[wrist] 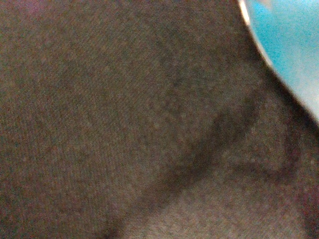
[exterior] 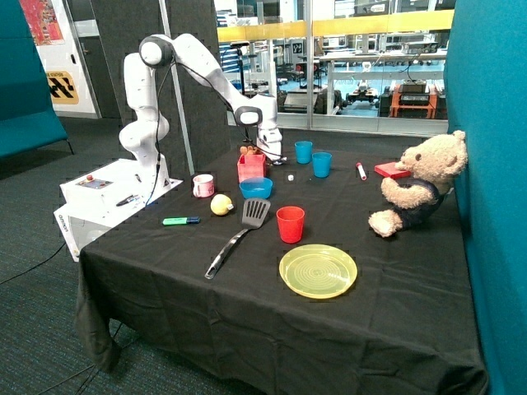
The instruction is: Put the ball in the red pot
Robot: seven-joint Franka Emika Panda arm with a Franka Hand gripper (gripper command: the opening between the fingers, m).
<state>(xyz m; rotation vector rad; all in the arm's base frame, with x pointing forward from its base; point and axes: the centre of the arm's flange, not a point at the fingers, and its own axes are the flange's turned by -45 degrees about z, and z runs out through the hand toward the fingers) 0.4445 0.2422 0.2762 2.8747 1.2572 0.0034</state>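
Note:
The pale yellow ball [exterior: 221, 204] lies on the black cloth between the pink-and-white mug [exterior: 203, 185] and the blue bowl [exterior: 256, 188]. Just behind the bowl stands the red pot [exterior: 251, 169], square-sided, with something brownish showing at its top. My gripper [exterior: 271, 154] hangs low over the table right beside the pot, on the side towards the blue cups, well away from the ball. The wrist view shows only black cloth up close and a blue rim [wrist: 294, 50] at one corner.
Two blue cups [exterior: 304, 151] [exterior: 322, 164] stand to the right of the gripper. Nearer the front are a red cup [exterior: 290, 224], a spatula [exterior: 239, 234], a green marker [exterior: 181, 220] and a yellow plate [exterior: 318, 271]. A teddy bear [exterior: 420, 185] and a flat red block [exterior: 391, 170] sit at the right side.

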